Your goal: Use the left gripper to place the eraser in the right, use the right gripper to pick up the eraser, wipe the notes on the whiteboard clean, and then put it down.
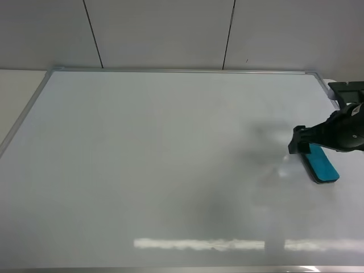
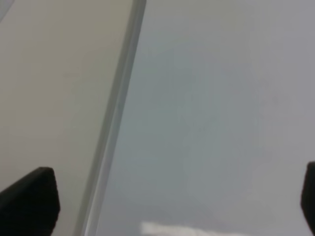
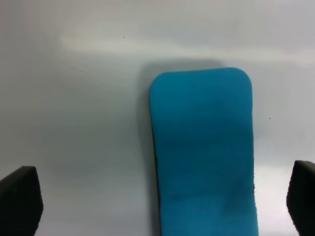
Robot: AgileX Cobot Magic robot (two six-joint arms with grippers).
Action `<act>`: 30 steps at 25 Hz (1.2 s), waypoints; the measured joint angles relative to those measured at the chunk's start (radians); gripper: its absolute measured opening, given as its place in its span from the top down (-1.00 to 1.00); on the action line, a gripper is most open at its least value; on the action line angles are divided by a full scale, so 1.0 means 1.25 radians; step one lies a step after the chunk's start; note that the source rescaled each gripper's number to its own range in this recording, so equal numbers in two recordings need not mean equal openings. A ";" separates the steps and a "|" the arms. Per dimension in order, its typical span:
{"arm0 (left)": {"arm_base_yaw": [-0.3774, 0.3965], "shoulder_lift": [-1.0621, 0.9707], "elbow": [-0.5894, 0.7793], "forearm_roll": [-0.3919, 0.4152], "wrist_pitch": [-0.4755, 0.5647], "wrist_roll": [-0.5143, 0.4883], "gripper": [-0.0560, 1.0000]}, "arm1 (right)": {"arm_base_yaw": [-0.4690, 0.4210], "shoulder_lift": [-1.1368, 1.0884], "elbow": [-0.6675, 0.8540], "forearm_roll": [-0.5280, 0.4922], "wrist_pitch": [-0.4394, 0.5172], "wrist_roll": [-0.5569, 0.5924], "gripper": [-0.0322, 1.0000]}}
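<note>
The whiteboard (image 1: 142, 159) fills most of the exterior high view, and no notes show on it. The teal eraser (image 1: 323, 166) lies flat on the board near its right edge. My right gripper (image 1: 300, 142) hovers just above the eraser's far end. In the right wrist view the right gripper (image 3: 161, 199) is open, with its fingertips (image 3: 19, 201) wide apart on either side of the eraser (image 3: 204, 157) and not touching it. My left gripper (image 2: 170, 199) is open and empty over the board's frame (image 2: 115, 123). It is out of the exterior high view.
A beige table (image 1: 17, 91) shows beyond the board's left frame edge, and also in the left wrist view (image 2: 49, 73). A grey panelled wall (image 1: 159, 34) stands behind the board. The right arm's wrist box (image 1: 347, 91) sits over the board's far right corner.
</note>
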 joint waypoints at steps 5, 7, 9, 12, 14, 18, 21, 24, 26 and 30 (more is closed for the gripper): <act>0.000 0.000 0.000 0.000 0.000 0.000 -1.00 | 0.005 -0.153 0.000 0.017 0.006 0.006 -1.00; 0.000 0.000 0.000 0.000 0.000 0.000 -1.00 | 0.005 -0.251 -0.001 0.020 0.024 0.006 -1.00; 0.000 0.000 0.000 0.000 0.000 0.000 -1.00 | 0.005 -0.352 -0.012 0.020 0.053 0.006 -1.00; 0.000 0.000 0.000 0.000 0.000 0.000 -1.00 | 0.005 -0.538 -0.045 0.017 0.100 0.006 -1.00; 0.000 0.000 0.000 0.000 0.000 0.000 -1.00 | 0.005 -0.652 -0.071 0.007 0.125 0.006 -1.00; 0.000 0.000 0.000 0.000 0.000 0.000 -1.00 | 0.005 -0.823 -0.107 -0.010 0.193 0.006 -1.00; 0.000 0.000 0.000 0.000 0.000 0.000 -1.00 | 0.005 -0.944 -0.113 -0.015 0.318 0.006 -1.00; 0.000 0.000 0.000 0.000 0.000 0.000 -1.00 | 0.005 -1.040 -0.113 -0.015 0.505 0.009 -1.00; 0.000 0.000 0.000 0.000 0.000 0.000 -1.00 | 0.005 -1.091 -0.113 -0.016 0.590 0.012 -1.00; 0.000 0.000 0.000 0.000 0.000 0.000 -1.00 | 0.005 -1.180 -0.048 -0.024 0.672 0.012 -1.00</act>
